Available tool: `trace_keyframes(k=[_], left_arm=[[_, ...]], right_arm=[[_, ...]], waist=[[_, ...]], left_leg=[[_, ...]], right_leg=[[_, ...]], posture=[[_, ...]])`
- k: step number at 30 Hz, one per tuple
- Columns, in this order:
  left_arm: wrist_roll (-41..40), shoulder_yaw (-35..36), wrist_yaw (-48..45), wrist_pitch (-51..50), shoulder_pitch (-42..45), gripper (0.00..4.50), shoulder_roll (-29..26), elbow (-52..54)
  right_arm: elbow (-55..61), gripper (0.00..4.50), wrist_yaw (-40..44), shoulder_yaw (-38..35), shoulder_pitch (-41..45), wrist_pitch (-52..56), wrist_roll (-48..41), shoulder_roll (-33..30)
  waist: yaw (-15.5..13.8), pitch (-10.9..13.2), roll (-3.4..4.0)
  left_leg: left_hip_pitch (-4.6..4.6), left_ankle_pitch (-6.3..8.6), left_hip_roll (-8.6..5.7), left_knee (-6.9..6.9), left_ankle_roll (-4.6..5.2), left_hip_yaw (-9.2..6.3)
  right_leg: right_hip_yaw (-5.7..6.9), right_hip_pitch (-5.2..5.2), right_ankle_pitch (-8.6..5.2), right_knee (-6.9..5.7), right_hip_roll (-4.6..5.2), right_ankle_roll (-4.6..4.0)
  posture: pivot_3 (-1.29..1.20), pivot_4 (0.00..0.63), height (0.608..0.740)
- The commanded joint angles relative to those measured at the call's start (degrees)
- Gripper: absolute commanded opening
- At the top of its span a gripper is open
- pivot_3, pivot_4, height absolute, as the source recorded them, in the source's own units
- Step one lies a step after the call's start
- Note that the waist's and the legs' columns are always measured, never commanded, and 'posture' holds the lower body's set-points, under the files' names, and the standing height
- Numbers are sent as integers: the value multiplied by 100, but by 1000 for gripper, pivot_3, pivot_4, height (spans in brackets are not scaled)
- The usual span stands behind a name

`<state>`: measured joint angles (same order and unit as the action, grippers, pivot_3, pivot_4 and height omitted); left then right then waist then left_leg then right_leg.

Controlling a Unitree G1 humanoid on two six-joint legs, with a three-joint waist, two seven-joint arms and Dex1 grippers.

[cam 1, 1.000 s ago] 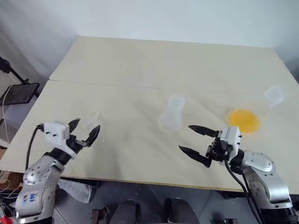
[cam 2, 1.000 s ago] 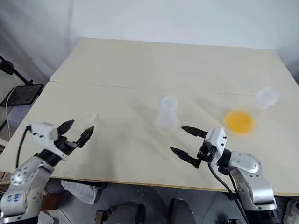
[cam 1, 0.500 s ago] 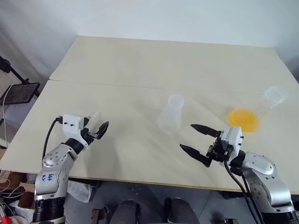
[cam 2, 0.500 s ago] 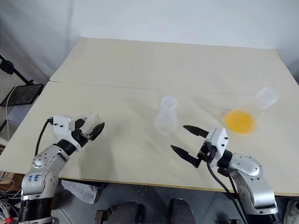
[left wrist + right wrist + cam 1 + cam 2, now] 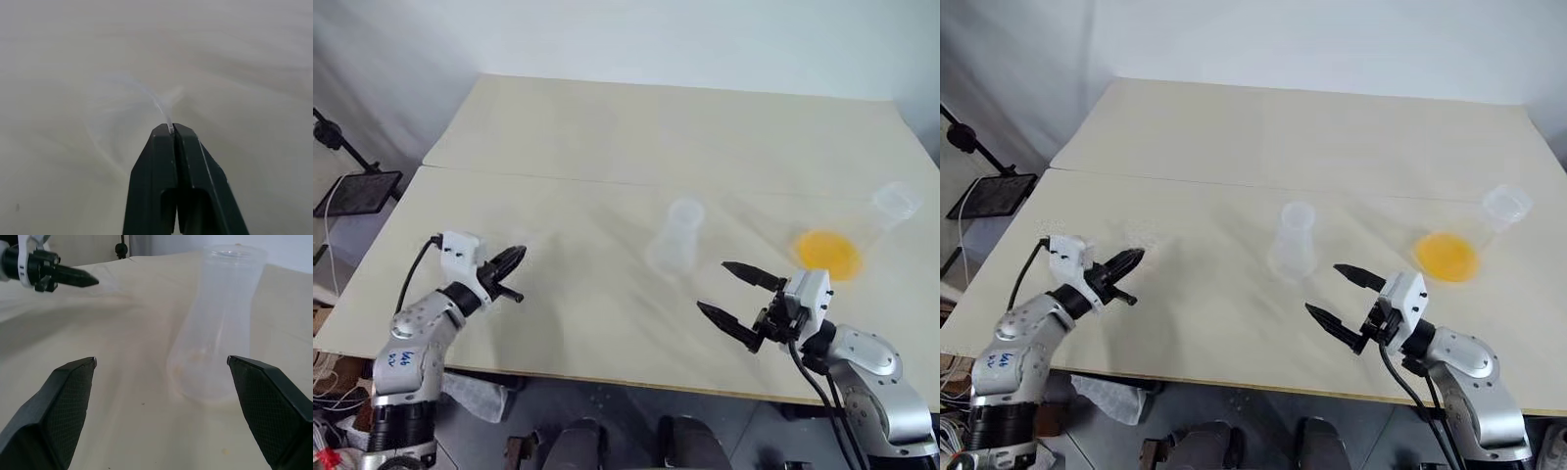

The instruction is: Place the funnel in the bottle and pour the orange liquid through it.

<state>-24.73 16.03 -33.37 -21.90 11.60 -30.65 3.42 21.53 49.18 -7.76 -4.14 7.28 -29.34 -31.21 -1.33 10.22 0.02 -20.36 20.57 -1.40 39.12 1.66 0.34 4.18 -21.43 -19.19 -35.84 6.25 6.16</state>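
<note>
- Our left tool (image 5: 172, 128), at lower left in the head view, pinches the clear funnel's (image 5: 146, 98) rim.
- The bottle (image 5: 676, 237) stands upright mid-frame, to the right of it.
- Our nearer right tool (image 5: 736, 302) gapes empty.

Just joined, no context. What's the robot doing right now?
The left gripper has its jaws shut on the rim of the clear funnel near the table's left front edge. The right gripper hangs open in front of the empty bottle at mid-table. The orange liquid sits in the larger flask on the right, untouched.
</note>
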Motion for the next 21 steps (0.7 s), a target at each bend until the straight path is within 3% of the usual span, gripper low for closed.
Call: trace_keyframes(k=[1, 6, 9, 15, 21], left_arm=[[-298, 120, -739, 225, 334, 125, -323, -52], [-228, -344, -1939, 491, 1332, 125, -919, -449], [266, -944, -2664, 1142, 2149, 125, -1146, -926], [704, -1806, -3753, 1991, 4384, 125, -606, -2507], [1297, -2362, -4515, 3175, 6028, 125, 223, -4445]], right_arm=[[301, 4500, -116, -274, -115, -121, -24, -50], [550, 4500, -298, -470, -440, -112, -4, -17], [712, 4500, -449, -572, -660, -110, 12, 26], [1041, 4500, -696, -920, -1253, -117, -28, 81], [1353, 4500, -789, -1355, -1930, -174, -108, 163]], waist=[[1, 0, 0], [-12, 0, 1], [-3, 1, 1], [-14, 1, 0], [-15, 4, -5]], left_leg=[[0, 0, 0, 0, 0, 0], [-3, 0, -1, 0, 0, -4], [-5, -1, -3, 0, 0, -2], [-19, -4, -9, 5, 4, 0], [-18, -5, -1, 6, 8, 27]], right_leg=[[0, 1, 0, -1, 0, 0], [9, 1, 0, -1, 0, 0], [12, 1, 0, -2, -1, 0], [31, -4, 4, -1, -40, 8], [42, -9, 9, 3, -60, 20]], posture=[[0, 150, 740], [0, 150, 740], [0, 150, 740], [0, 150, 740], [0, 150, 740]])
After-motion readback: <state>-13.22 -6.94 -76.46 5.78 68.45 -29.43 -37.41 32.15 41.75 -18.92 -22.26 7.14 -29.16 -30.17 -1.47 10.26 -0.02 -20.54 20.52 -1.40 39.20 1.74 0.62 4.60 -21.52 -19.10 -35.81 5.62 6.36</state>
